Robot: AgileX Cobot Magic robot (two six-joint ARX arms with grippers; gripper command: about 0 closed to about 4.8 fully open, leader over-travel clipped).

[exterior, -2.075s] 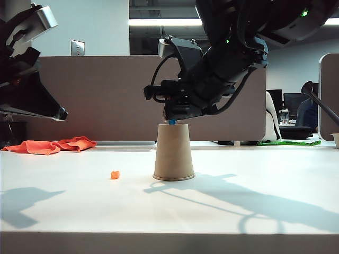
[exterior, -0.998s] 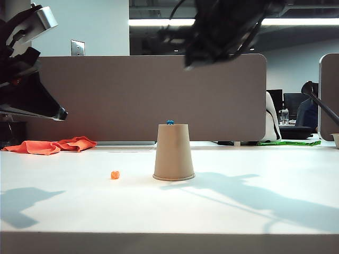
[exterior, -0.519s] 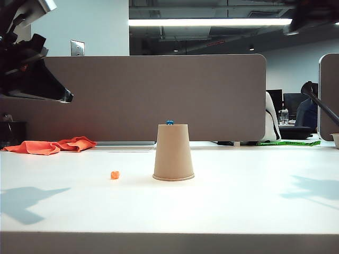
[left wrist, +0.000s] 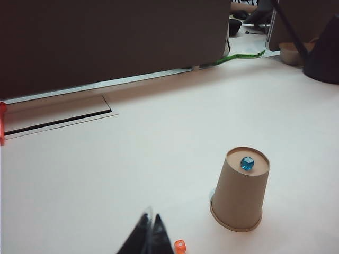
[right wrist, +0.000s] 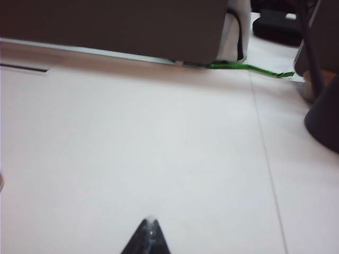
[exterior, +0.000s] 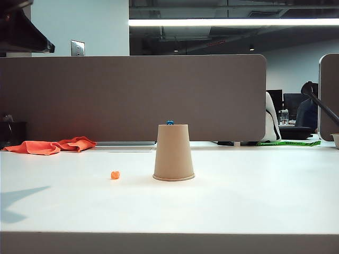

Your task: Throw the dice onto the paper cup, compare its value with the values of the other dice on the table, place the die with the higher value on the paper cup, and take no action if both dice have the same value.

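Sitting on the upturned paper cup (exterior: 174,153): blue die (exterior: 170,122). Orange die (exterior: 115,174) on table (exterior: 254,201) beside the cup. Left gripper (left wrist: 150,234) and right gripper (right wrist: 149,238) both pressed together, empty, raised above table.

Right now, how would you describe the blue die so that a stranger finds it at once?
Find the tan paper cup standing upside down mid-table. The blue die sits on its flat top. The other die is orange and lies on the table beside the cup.
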